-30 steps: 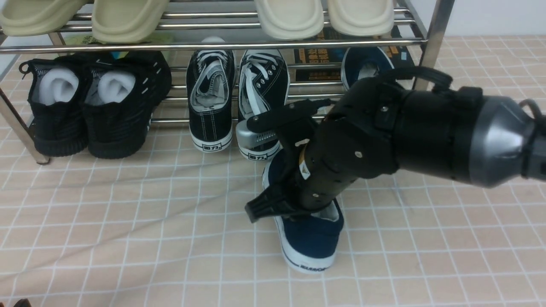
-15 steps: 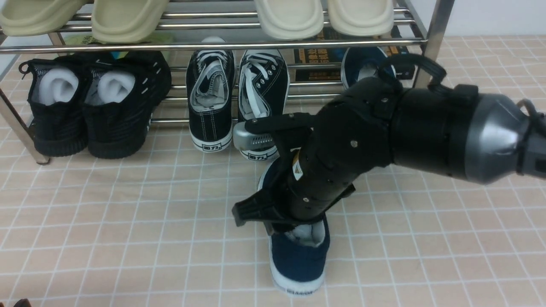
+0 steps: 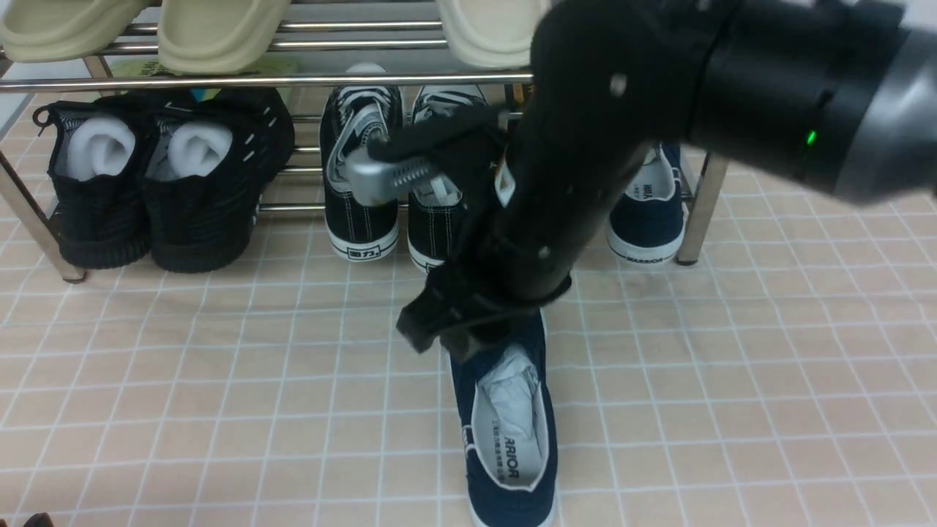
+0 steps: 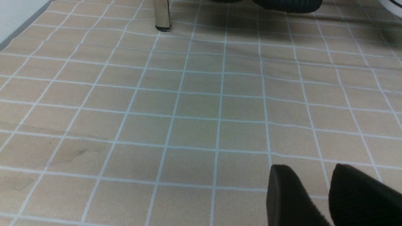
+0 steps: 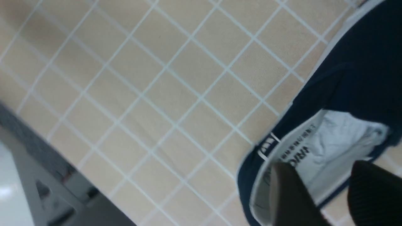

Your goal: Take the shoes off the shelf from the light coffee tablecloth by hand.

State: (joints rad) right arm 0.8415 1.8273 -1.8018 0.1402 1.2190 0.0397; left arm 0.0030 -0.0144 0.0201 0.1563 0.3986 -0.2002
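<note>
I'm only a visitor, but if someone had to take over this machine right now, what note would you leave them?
Left pincer: open, empty, low over the tablecloth.
Right pincer: open, empty, above the first navy shoe.
First navy shoe: sole down on the tablecloth in front of the shelf, not gripped. That half is done.
Second navy shoe: at the shelf's right end, beside its right leg.
Left to do: take that one out and set it on the tablecloth.
</note>
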